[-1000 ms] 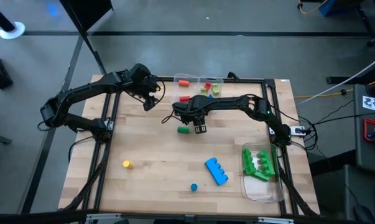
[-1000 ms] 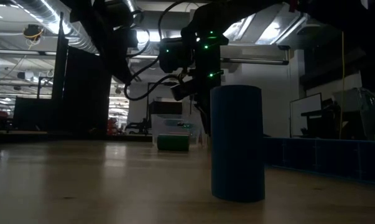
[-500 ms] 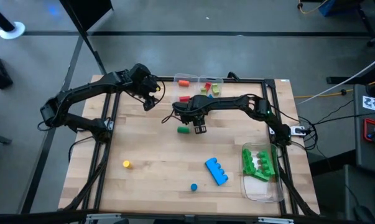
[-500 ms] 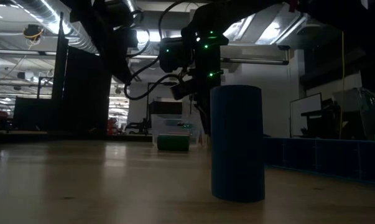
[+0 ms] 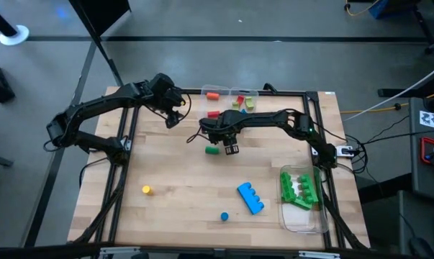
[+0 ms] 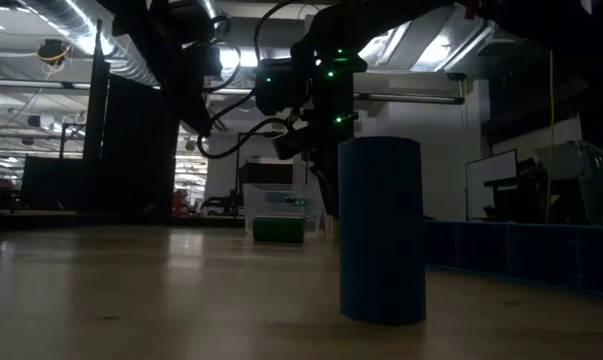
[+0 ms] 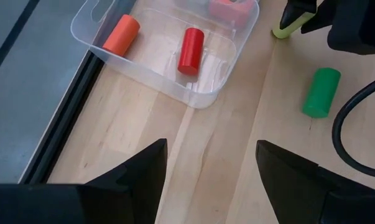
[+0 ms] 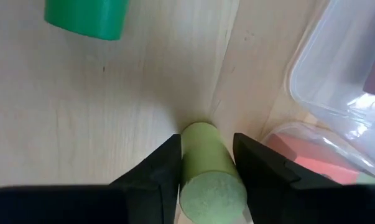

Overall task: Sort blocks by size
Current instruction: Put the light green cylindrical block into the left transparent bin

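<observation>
The wooden table carries two dark arms reaching toward its far edge. A clear container at the near right holds green studded bricks; a second clear container at the far edge holds a red cylinder and an orange one. The blue brick lies on bare wood. The right tool pinches a lime cylinder beside a green cylinder. The left tool hovers spread wide, empty. A yellow block and small blue cylinder sit near the front.
</observation>
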Controlling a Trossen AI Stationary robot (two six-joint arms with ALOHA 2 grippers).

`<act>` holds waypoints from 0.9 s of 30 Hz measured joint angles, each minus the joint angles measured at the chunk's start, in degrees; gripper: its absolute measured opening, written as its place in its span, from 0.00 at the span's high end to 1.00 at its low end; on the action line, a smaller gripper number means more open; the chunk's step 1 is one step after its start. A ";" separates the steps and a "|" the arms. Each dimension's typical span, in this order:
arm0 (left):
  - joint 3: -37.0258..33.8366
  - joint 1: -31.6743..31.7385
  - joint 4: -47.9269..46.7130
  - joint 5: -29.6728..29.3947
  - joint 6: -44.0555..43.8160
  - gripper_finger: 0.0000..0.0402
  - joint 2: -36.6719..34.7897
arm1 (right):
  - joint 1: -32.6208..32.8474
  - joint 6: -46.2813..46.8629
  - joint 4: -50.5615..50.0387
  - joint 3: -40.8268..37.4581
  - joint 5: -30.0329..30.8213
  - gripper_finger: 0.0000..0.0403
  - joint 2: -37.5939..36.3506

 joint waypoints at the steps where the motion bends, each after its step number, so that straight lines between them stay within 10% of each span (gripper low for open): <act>1: 0.00 0.14 0.00 0.00 0.02 0.42 0.00 | 0.00 -0.03 -0.39 0.40 0.07 0.65 0.00; 27: 0.00 0.68 -0.20 -0.13 -2.01 0.42 -0.42 | -1.76 -7.38 1.12 19.79 9.30 0.65 0.00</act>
